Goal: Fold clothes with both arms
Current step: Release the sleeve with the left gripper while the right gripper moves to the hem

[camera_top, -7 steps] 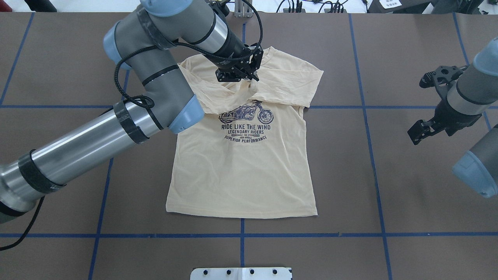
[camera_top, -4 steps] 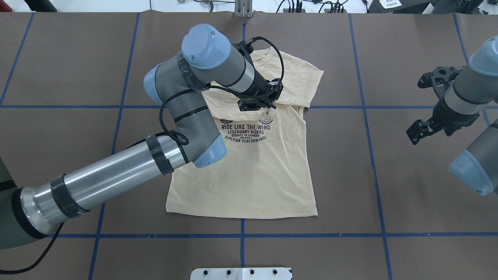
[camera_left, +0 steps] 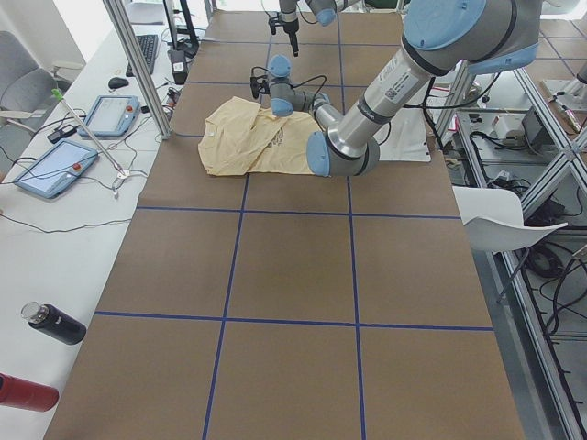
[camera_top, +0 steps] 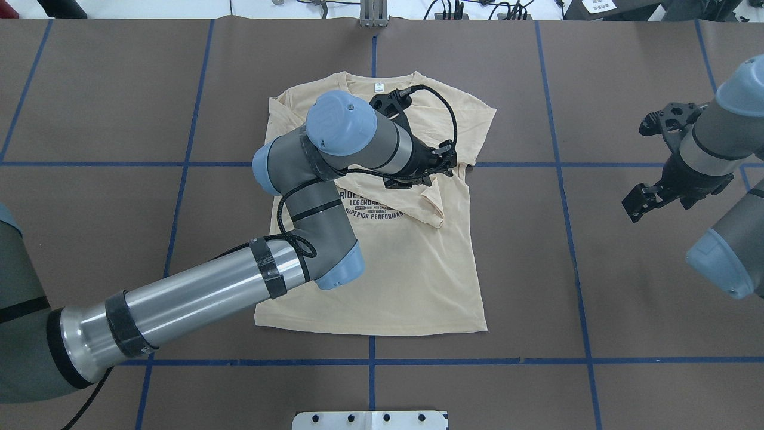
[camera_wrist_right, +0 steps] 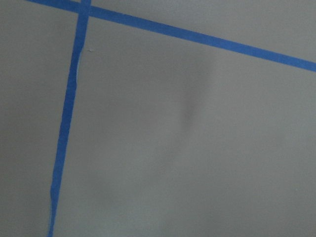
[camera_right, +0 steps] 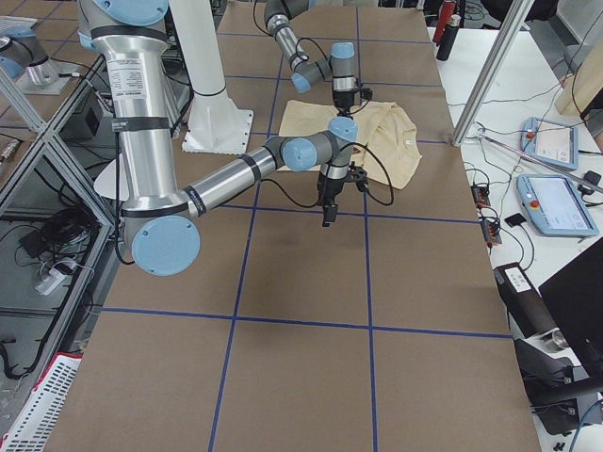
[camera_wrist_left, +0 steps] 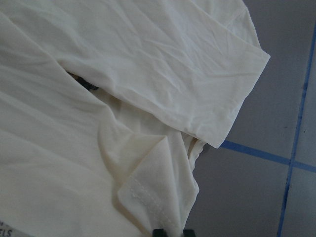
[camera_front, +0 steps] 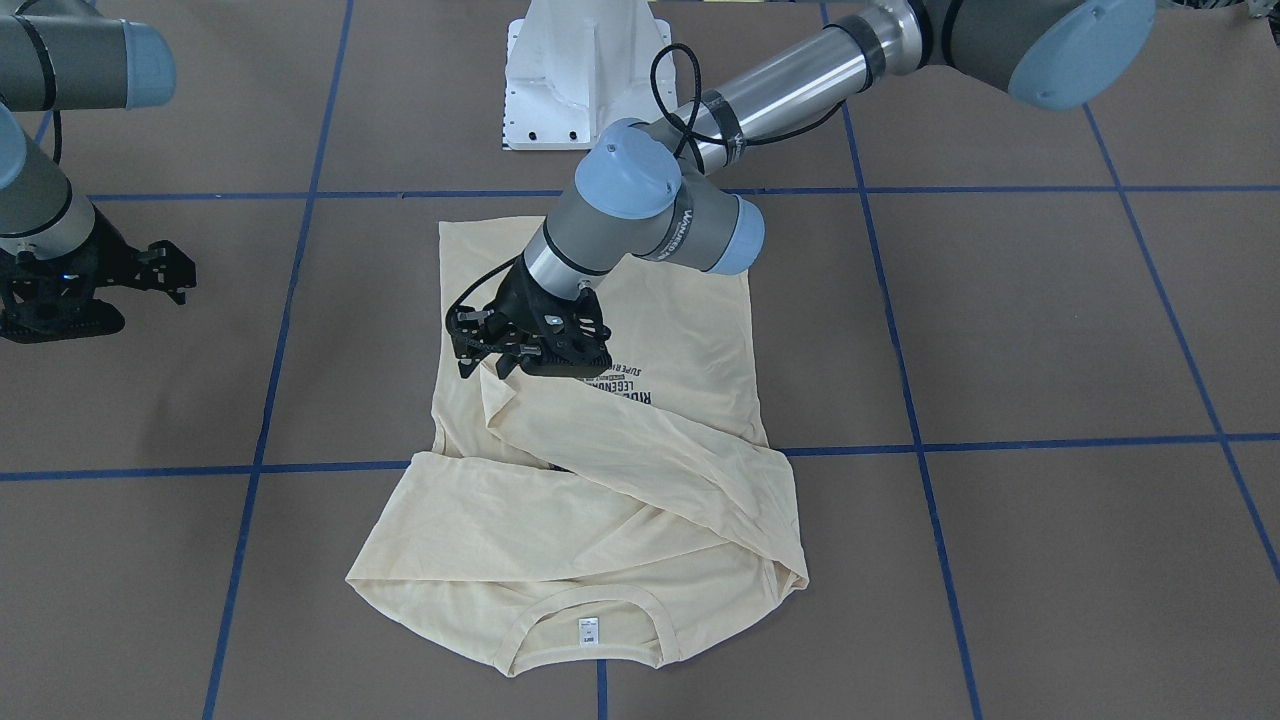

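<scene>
A: Front-facing view first. Where is the T-shirt (camera_front: 700,335)?
B: Flat on the tabletop (camera_front: 1000,330), printed side up, with the collar and neck label (camera_front: 590,632) toward the operators' side. One sleeve (camera_front: 640,445) lies slantwise across the chest, and the left gripper (camera_front: 478,352) sits low at its free end.
A: How would you do this fold well?
B: I'd carry the end low and just taut and land it inside the body's outline. I'd let go only once it rests on cloth — a high lift would likely drag the layer beneath.
A: Overhead?
B: The left gripper is over the print (camera_top: 373,206), and the sleeve end shows just beside it, inside the shirt's edge. The right gripper (camera_top: 637,203) hovers well apart from the shirt, over bare tabletop.
A: The side views?
B: They add little. From the left end, the shirt lies under the near arm's wrist. From the right end, the near arm's gripper points down at the tabletop, with the shirt beyond it.
A: Left wrist camera?
B: The stitched cuff (camera_wrist_left: 143,195) runs straight down between the jaws, which are opening to release it.
A: Right wrist?
B: Only tabletop and blue tape (camera_wrist_right: 64,138), with no cloth near — whether those jaws are apart or together, I cannot tell.
</scene>
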Robot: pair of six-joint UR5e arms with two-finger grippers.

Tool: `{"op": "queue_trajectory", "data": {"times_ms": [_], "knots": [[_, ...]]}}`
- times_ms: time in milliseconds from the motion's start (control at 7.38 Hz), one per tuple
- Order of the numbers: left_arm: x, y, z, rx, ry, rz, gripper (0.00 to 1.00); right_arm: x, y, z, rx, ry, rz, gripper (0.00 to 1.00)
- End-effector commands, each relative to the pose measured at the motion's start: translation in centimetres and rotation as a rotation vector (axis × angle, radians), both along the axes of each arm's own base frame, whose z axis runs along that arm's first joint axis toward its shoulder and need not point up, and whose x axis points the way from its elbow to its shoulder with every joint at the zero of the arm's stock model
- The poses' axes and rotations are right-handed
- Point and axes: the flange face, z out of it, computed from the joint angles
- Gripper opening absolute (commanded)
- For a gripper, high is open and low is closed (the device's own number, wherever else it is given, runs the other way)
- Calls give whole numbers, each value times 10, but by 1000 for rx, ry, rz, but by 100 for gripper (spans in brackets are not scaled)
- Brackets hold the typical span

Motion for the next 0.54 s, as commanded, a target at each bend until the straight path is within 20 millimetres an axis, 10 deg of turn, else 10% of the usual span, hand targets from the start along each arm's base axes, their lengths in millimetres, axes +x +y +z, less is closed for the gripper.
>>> {"op": "queue_trajectory", "data": {"times_ms": [0,406], "knots": [[-2,3,-1,62,21,-24,100,-8,-2,-13,-8,-67,-17,100],[-21,5,35,45,-13,-30,100,-28,-14,-66,61,-186,35,100]]}}
